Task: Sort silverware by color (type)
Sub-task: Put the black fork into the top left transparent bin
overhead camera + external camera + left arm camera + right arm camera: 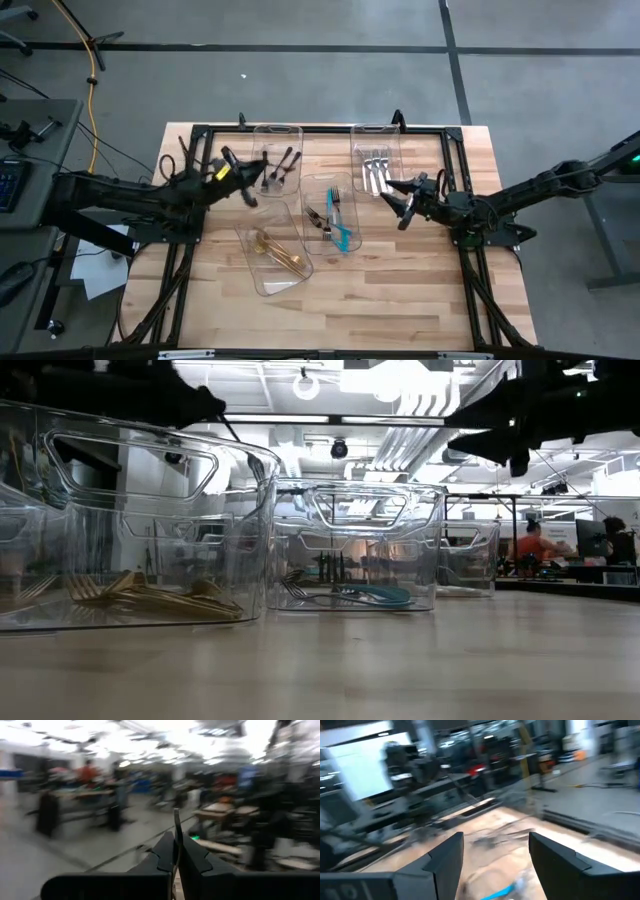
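Four clear bins sit on the wooden counter. The bin nearest the far left corner holds black utensils; the bin toward the far right corner holds silver forks. A middle bin holds a teal-handled fork and a dark piece beside it, and the bin closer to the front edge holds gold utensils.

The left claw hovers beside the black-utensil bin, pinched tight on a thin dark utensil that stands up between its fingers in the left wrist view. The right claw hangs just in front of the silver-fork bin, its fingers spread wide with nothing between them.

In the low view, the gold pieces lie in the closest bin, the teal one in the next.
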You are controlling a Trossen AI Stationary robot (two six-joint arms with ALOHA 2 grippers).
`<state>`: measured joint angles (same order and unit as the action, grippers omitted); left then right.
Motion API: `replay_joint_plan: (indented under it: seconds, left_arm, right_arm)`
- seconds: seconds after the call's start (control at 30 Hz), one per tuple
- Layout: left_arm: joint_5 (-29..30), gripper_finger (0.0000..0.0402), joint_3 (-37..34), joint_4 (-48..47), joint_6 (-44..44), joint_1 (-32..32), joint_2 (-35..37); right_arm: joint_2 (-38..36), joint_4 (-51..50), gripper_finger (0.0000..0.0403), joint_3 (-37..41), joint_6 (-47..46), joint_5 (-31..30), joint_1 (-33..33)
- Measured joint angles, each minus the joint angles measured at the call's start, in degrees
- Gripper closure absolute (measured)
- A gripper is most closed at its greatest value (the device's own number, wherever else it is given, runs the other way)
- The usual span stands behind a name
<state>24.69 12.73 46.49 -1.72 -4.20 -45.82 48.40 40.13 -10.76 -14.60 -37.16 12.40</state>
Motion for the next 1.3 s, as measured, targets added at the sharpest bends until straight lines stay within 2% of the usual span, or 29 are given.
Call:
replay_joint_plan:
  seconds: [0.07,0.2,0.33,0.4,0.47,0.53,0.63,0.73,0.97,1.3]
  left_arm:
    - [3.3,0.0401,5.4,-8.4,-0.4,-1.0,-0.8]
    - [5.6,0.0401,23.0,-39.0,2.1,-5.6,-4.7]
    - [5.8,0.0401,41.3,-68.3,5.4,-12.0,-14.2]
    - [4.5,0.0402,48.9,-79.0,7.6,-15.0,-19.3]
    - [0.7,0.0402,54.7,-86.5,9.9,-18.0,-24.5]
    - [-5.5,0.0402,58.2,-89.3,11.0,-20.4,-29.0]
    - [-15.5,0.0402,60.4,-88.4,12.9,-23.2,-34.3]
    - [-21.1,0.0402,61.3,-89.0,14.2,-25.8,-39.2]
    - [-28.6,0.0402,61.3,-90.5,16.6,-31.2,-46.9]
    - [-29.2,0.0401,61.3,-97.1,17.4,-34.1,-53.5]
  right_arm:
    - [0.0,0.0,0.0182,0.0,0.0,-4.4,0.0]
    - [0.0,-0.1,0.0182,0.0,0.2,-10.9,0.0]
    - [0.0,-2.9,0.0182,-0.1,1.1,-10.6,0.0]
    - [0.0,-4.1,0.0182,-0.1,1.1,-10.2,0.0]
    - [0.0,-4.2,0.0182,-0.1,1.1,-10.2,0.0]
    - [0.0,-4.2,0.0182,-0.1,1.2,-10.2,-0.1]
    - [0.0,-4.3,0.0182,-0.1,1.6,-10.1,-0.5]
    - [0.0,-5.2,0.0182,-0.1,0.6,-9.6,-0.8]
    - [0.0,-7.1,0.0182,-0.1,-0.7,-7.3,-0.8]
    - [0.0,-7.8,0.0182,-0.1,-3.2,-7.2,-0.8]
